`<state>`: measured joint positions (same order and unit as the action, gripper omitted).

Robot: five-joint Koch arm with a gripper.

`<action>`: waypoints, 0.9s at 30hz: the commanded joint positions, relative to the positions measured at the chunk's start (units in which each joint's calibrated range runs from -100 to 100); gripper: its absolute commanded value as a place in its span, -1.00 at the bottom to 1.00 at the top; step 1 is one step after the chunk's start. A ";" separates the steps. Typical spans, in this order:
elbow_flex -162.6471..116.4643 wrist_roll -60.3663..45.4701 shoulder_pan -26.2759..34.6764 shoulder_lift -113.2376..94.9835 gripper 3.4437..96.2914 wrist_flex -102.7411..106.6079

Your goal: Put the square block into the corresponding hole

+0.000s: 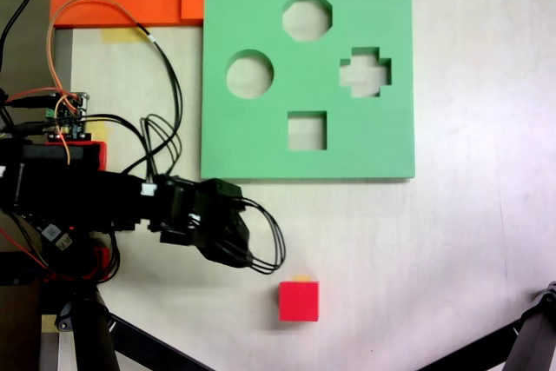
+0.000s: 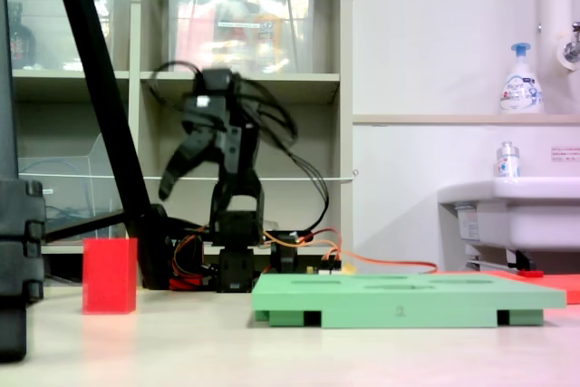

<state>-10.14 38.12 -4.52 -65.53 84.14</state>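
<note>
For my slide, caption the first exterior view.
Koch arm's gripper nears small red cube below green foam shape board.

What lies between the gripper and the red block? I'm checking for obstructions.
Nothing: in the first exterior view only bare table separates the gripper from the square block.
</note>
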 commanded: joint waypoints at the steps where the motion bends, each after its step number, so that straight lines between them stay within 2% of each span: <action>1: 20.41 0.24 -0.83 16.64 -0.08 15.86; 6: 35.37 0.49 -3.08 31.87 -0.04 15.86; 10: 38.16 0.15 -5.27 39.41 0.53 15.86; 13: 38.16 0.10 -6.25 44.44 0.75 15.86; 27: 40.05 -1.51 -7.67 64.13 0.77 14.70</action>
<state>26.70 37.09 -12.09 -1.50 97.55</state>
